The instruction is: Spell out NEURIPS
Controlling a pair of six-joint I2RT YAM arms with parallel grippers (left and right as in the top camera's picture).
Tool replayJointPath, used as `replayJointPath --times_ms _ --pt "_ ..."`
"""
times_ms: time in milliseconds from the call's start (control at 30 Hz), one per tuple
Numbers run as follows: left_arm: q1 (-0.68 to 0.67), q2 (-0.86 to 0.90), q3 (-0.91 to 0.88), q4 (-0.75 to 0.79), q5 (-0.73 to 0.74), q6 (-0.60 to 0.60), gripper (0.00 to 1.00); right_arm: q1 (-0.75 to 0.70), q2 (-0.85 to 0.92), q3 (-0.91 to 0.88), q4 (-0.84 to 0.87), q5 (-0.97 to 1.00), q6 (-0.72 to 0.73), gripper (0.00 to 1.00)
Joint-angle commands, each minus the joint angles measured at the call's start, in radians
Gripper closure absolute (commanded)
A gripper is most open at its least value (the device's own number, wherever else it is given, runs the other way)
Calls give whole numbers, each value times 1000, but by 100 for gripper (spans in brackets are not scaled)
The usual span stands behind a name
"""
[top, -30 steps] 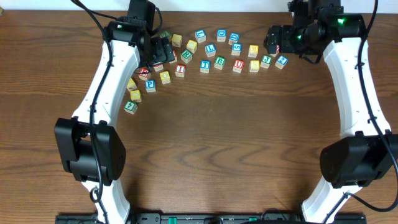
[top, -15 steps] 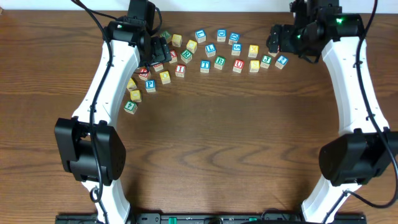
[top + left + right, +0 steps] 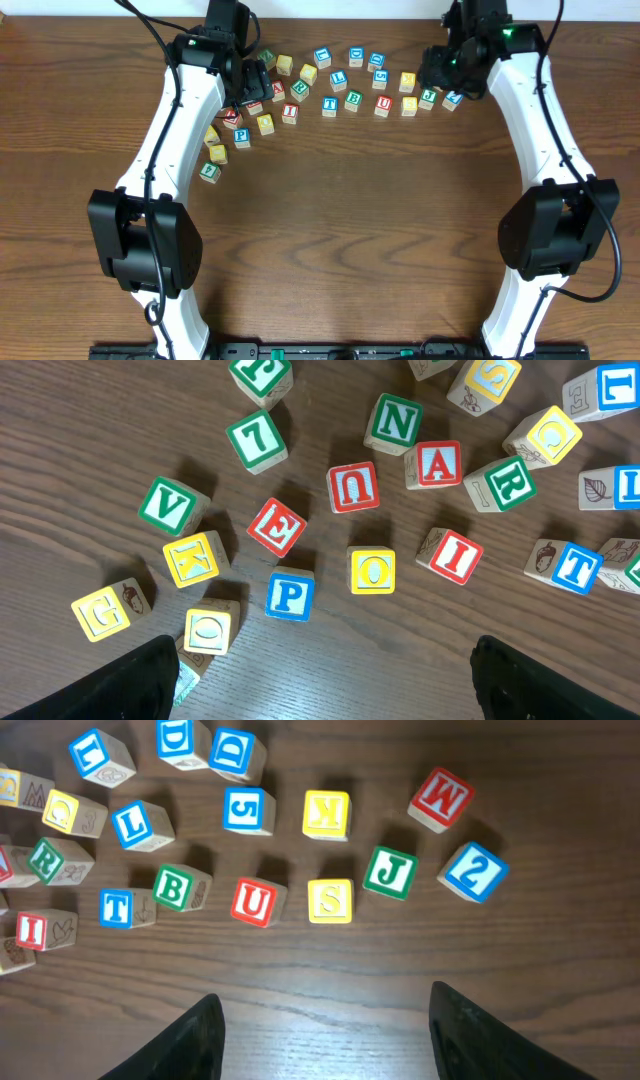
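Overhead, both arms hung over the far tabletop. Left gripper: jaws spread, empty, above scattered blocks N, E, U, R, I, P. Right gripper: jaws spread, empty; yellow S lay beside green J.

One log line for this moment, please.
left fingers: open, empty, above P block | right fingers: open, empty, above S block | NEURIPS: no letters lined up

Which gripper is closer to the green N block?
Left. The left gripper hangs right by the green N block; the right gripper is away at the row's other end.
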Motion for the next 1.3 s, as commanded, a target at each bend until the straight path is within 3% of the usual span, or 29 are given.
replayJointPath --times_ms 0,667,900,1067,1267 --pt "3 -2 -5 -3 -17 2 8 28 24 17 21 35 11 39" --pt "20 -2 -5 3 -63 18 11 73 56 17 54 42 11 29" --pt "87 -2 -5 13 -59 101 11 73 56 17 51 42 11 21" --pt "116 -2 -5 23 27 186 11 73 56 17 51 42 11 18" --pt "117 6 -5 30 26 190 11 73 56 17 47 42 11 16"
